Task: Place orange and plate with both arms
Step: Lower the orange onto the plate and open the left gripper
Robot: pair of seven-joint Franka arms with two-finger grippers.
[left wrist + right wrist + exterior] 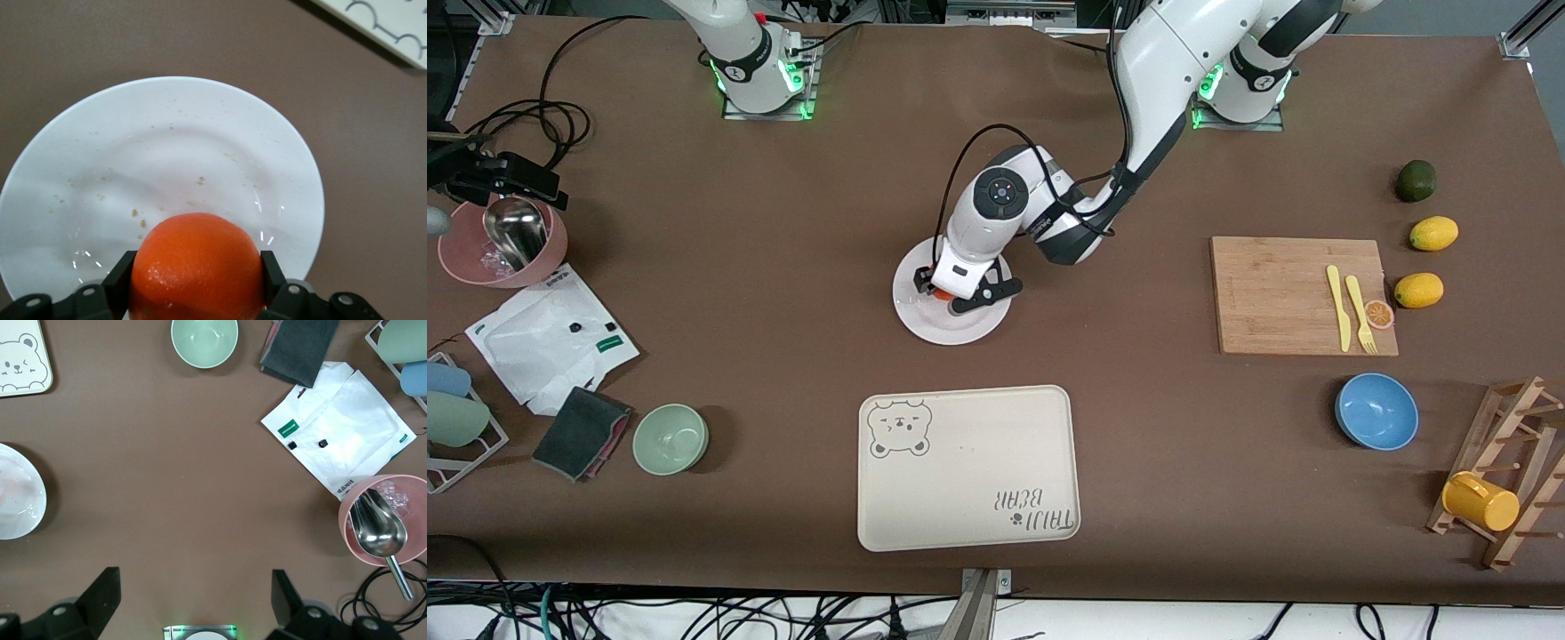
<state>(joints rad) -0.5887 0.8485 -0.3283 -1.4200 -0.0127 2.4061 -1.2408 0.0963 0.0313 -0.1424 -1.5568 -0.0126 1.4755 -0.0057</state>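
The white plate (953,330) lies at the table's middle, farther from the front camera than the bear tray. My left gripper (948,298) is low over the plate and shut on the orange (940,291). In the left wrist view the orange (195,263) sits between both black fingers (119,281), over the near rim of the plate (167,147). I cannot tell whether the orange touches the plate. My right gripper (195,588) is open and empty, high up, to the side of its own base. It is at the left edge of the front view. The right wrist view shows the plate's edge (19,495).
The cream bear tray (969,467) lies nearer the front camera. A green bowl (671,438), a white bag (551,338) and a pink bowl with a scoop (503,240) are toward the right arm's end. A cutting board (1289,293), two lemons (1433,233), a blue bowl (1376,411) are toward the left arm's end.
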